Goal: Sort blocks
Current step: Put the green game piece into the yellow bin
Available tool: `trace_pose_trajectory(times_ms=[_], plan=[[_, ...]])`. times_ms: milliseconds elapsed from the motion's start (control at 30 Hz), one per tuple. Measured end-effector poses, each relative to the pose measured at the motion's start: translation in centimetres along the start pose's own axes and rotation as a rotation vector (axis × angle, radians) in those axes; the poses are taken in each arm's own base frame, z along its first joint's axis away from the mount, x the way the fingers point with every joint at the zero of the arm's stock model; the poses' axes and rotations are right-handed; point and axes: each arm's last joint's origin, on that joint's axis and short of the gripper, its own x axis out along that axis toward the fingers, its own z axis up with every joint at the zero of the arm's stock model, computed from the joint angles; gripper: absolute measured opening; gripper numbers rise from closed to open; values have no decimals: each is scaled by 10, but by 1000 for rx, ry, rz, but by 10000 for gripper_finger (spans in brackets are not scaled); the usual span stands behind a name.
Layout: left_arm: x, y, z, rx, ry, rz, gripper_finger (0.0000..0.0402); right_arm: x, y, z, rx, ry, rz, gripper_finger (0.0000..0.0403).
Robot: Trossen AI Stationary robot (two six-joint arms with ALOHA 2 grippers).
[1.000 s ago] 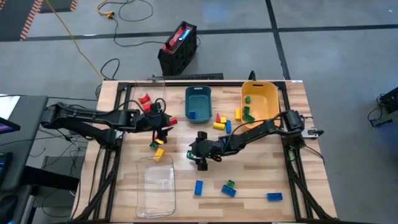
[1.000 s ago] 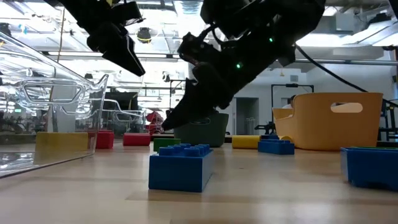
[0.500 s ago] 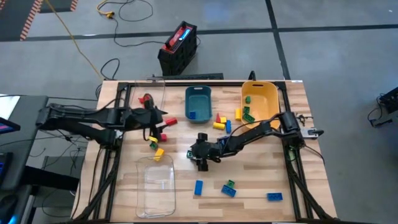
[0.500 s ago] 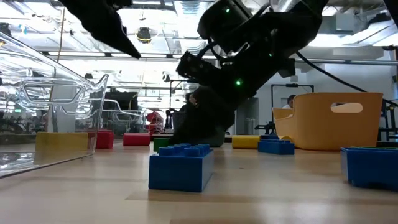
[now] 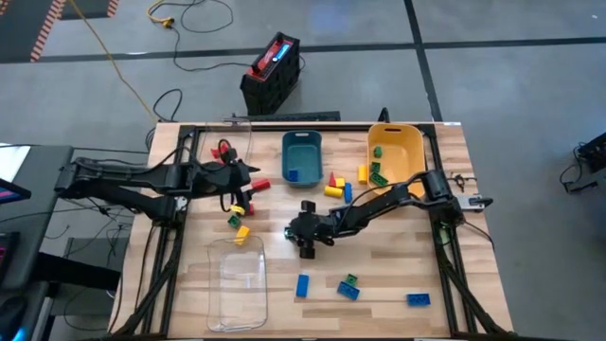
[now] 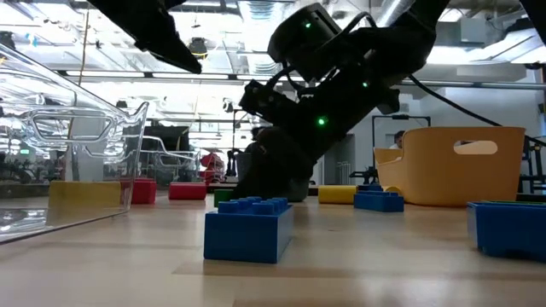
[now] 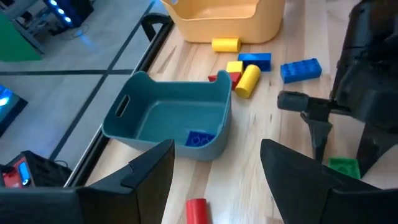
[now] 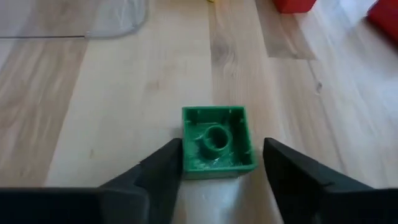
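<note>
**Right gripper closing in on a green block**

The right gripper (image 8: 214,165) is straddling a green block (image 8: 217,147) on the table (image 8: 112,106), one finger on each flank; the left finger is touching or nearly touching the block's edge while a narrow gap is showing on the other side, so the block is not yet clenched. The block is lying hollow side up, just in front of the teal bin (image 5: 302,155), toward the clear tray (image 5: 240,281).

It is looking like a light, rigid plastic piece with smooth, somewhat slippery walls, sturdy enough for a firm pinch. The two flat opposite sides the fingers are facing seem the best hold, taken low and square so it is not twisting out.

Farther off from the teal bin, the left gripper (image 7: 214,177) is hanging empty, jaws apart, with a red block (image 7: 196,210) below it. Other blocks are lying scattered between the teal bin and the yellow bin (image 5: 395,149).
</note>
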Motion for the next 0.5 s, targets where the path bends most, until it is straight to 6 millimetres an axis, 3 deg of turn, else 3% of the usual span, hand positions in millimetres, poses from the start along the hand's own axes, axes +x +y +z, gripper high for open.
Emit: trace_pose_trajectory(times_ms=[200,500], plan=[[-2,0,4,-61,-38,-34,233,0,-4,10,-20,57,-11,111],[-2,0,4,-131,-45,-35,233,-7,-23,39,-51,261,-45,109]])
